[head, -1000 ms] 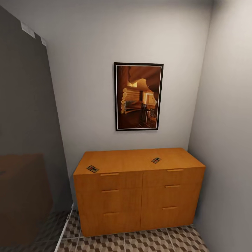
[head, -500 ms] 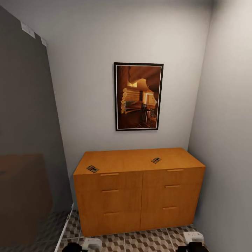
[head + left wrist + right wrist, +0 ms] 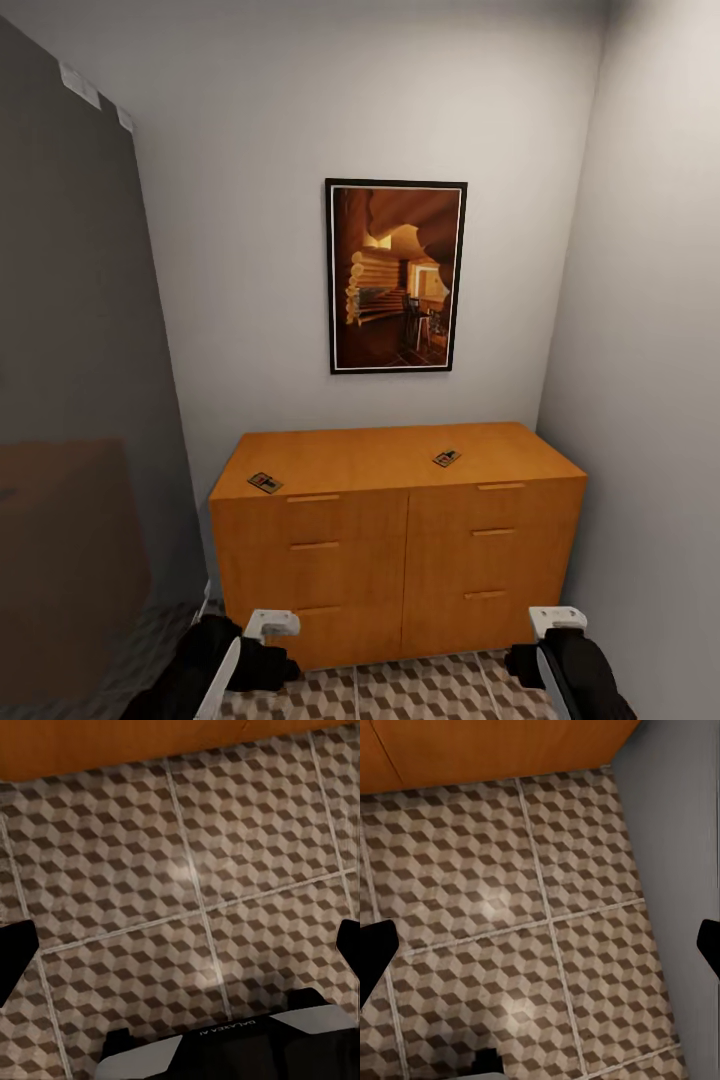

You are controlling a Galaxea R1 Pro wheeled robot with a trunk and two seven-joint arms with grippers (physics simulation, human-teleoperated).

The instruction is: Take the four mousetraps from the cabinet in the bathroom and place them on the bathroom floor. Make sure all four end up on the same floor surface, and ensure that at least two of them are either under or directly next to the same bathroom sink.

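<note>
— What's different from a moment ago?
— Both arms have risen into the head view's lower edge; the left pincer (image 3: 268,628) and the right pincer (image 3: 556,620) now sit in front of the cabinet (image 3: 395,540).
— Holding anything?
— No. Each wrist view shows fingertips spread wide over bare bathroom floor (image 3: 187,877), nothing between them.
— And the count?
— Two mousetraps lie on the cabinet top: the left mousetrap (image 3: 265,483) near the front edge, the right mousetrap (image 3: 447,458) further back. Six drawers, one picture (image 3: 396,276).
</note>
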